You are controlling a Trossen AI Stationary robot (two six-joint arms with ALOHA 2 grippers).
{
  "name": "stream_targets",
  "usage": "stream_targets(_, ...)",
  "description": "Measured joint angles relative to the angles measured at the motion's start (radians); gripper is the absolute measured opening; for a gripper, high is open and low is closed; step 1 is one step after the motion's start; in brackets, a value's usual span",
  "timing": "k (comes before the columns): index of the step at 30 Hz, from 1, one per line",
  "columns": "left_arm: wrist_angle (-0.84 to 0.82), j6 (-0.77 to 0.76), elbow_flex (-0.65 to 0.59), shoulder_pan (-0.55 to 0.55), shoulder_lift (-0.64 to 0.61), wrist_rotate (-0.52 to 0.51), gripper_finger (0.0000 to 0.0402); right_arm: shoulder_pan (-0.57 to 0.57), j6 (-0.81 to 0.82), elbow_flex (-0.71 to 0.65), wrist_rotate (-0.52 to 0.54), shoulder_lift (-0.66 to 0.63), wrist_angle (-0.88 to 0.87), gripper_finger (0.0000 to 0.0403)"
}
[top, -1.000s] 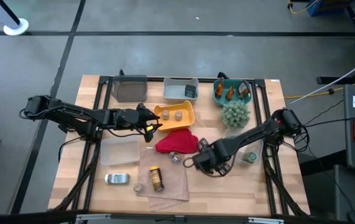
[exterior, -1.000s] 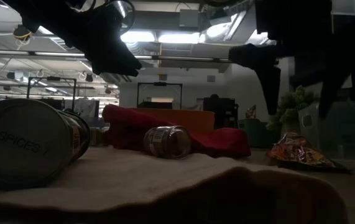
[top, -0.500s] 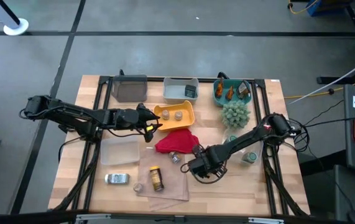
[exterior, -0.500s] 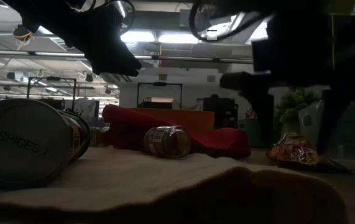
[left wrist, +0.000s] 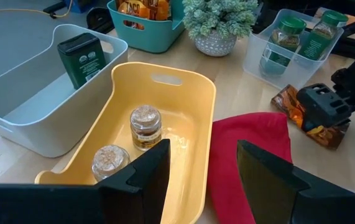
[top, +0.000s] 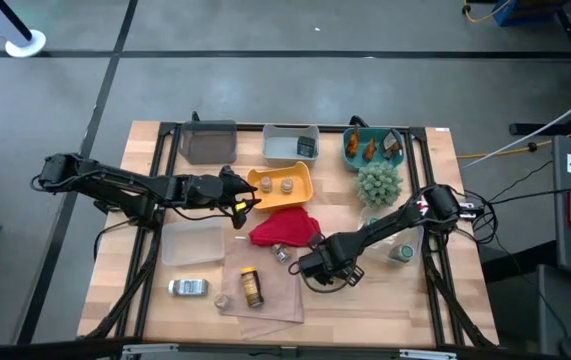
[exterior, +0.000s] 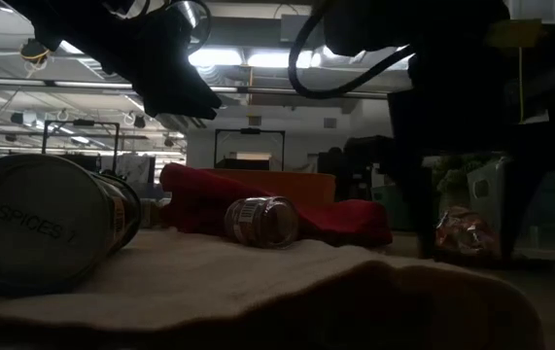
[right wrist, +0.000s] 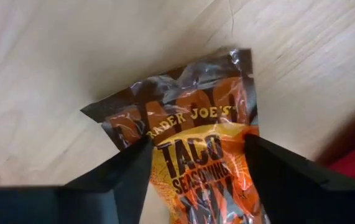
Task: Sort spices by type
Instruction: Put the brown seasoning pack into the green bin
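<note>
Crinkled orange-brown foil sachet [right wrist: 196,149], flat and glossy, lying on bare wood beside the red cloth [top: 283,228]. Right gripper [right wrist: 196,158] straddling it, fingers spread either side. Left gripper [left wrist: 203,171] hovering spread over the smooth yellow plastic tray [left wrist: 193,112].

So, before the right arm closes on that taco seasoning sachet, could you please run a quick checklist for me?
1. Right gripper astride the taco seasoning sachet, one finger either side: ok.
2. Fingers wide enough to take the sachet: ok, it fills the gap between them.
3. Sachet flat on the table, apart from the red cloth: ok.
4. Fingertips down at sachet level: ok, the low view shows them down either side of it.
5. Teal bin already holding orange sachets, with room left: ok.
6. Left gripper out of the way, open above the yellow tray: ok.
</note>
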Motion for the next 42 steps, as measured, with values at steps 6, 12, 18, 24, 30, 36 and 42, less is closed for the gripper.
stream_targets(6, 0.0, 0.0, 0.0, 0.0, 0.0, 0.0, 0.0172, 0.002, 0.001, 0.02, 0.0, 0.004, 0.004, 0.0161)
stream_targets(12, 0.0, -0.001, 0.0, 0.0, 0.0, 0.0, 0.0172, 0.002, 0.059, 0.064, -0.007, 0.01, 0.026, 0.0071)
stream_targets(18, 0.0, -0.003, 0.0, 0.0, 0.0, 0.0, 0.0172, -0.005, 0.115, 0.135, -0.057, 0.008, 0.014, 0.0014)
stream_targets(24, 0.0, -0.003, 0.0, 0.0, 0.0, 0.0, 0.0172, -0.025, 0.143, 0.216, -0.072, 0.004, -0.098, 0.0035)
stream_targets(30, -0.001, -0.003, 0.0, 0.0, 0.0, 0.0, 0.0172, -0.058, 0.153, 0.231, -0.101, -0.059, -0.167, 0.0013)
stream_targets(36, -0.001, -0.003, 0.0, 0.0, 0.0, 0.0, 0.0172, -0.11, 0.193, 0.232, -0.081, -0.198, -0.193, 0.0024)
stream_targets(42, 0.0, -0.006, 0.0, 0.0, 0.0, 0.0, 0.0172, -0.187, 0.211, 0.232, -0.001, -0.352, -0.198, 0.0013)
